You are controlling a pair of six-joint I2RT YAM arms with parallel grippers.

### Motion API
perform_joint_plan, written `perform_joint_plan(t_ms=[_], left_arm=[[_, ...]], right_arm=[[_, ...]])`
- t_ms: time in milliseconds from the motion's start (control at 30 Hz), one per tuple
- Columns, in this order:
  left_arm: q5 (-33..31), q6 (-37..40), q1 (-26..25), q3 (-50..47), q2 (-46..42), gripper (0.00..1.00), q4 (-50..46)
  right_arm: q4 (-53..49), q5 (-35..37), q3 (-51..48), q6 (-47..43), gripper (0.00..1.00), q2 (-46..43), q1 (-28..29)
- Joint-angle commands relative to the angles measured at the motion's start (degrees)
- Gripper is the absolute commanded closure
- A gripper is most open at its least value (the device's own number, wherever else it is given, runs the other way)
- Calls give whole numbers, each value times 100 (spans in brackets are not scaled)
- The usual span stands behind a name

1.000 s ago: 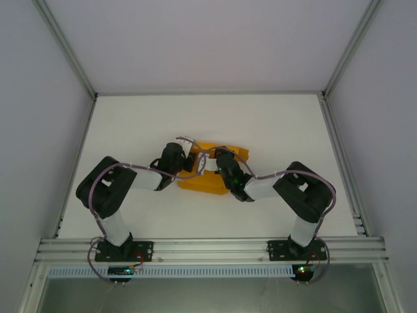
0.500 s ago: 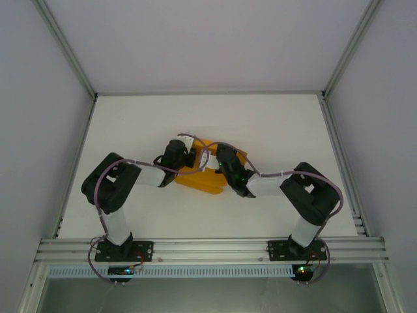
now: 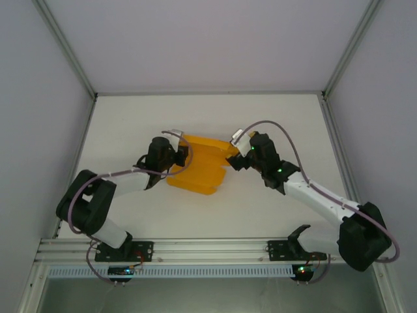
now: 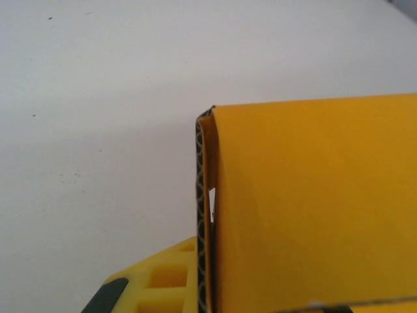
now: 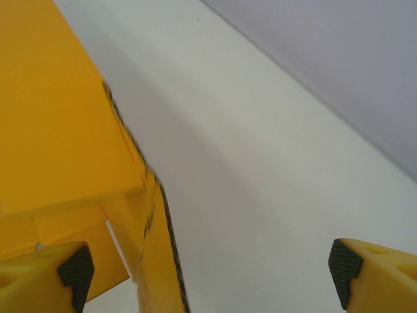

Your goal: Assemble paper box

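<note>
Progress, as I judge it: partly folded, not closed. Working outward from the arm bases, the table (image 3: 273, 130) carries the paper box (image 3: 199, 168) at mid-depth, between the two arms.

1. Near portion. The near panel of the box lies low and broad on the table, and I see no lid or flap folded over it.
2. Left side. The left gripper (image 3: 173, 156) sits at the box's left edge. On the left wrist camera, a doubled-over wall of card with a corrugated cut edge (image 4: 203, 222) stands right against one finger (image 4: 153, 282). I read the jaws as clamped on that folded wall.
3. Right side. The right gripper (image 3: 235, 158) hovers just beside the box's right corner. Its pads (image 5: 75, 267) stand wide apart and grip nothing. A raised corner of card stands between them, close to the left pad.
4. Far portion. The far wall is upright with its fold turned over.

Remaining work, in my estimate: raise and lock the other walls, tuck in the flaps, and close the box. I cannot tell whether any tabs are already seated.
</note>
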Motion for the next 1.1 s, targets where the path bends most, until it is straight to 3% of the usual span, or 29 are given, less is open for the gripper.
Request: perform_joint_plan(t_ms=[0, 200, 500, 600, 767, 833, 1067], left_arm=[[811, -155, 24, 40, -215, 100, -315], [922, -58, 24, 70, -246, 100, -516], [536, -359, 15, 125, -189, 100, -360], [-290, -535, -26, 350, -43, 100, -716], [-2542, -778, -253, 885, 309, 100, -1833], [-3172, -864, -304, 1133, 467, 100, -2315], [-4170, -1433, -331, 1456, 697, 100, -3150]], right_arm=[[-788, -1232, 74, 775, 12, -54, -44], [-493, -1750, 185, 1076, 31, 30, -67], [-605, -1667, 332, 1189, 78, 359, -73], [-508, -1585, 409, 1386, 92, 443, -45], [-638, -1231, 604, 1890, 97, 649, -7], [-604, -1079, 638, 1984, 99, 713, 9], [-496, -1034, 688, 2048, 100, 796, 40]])
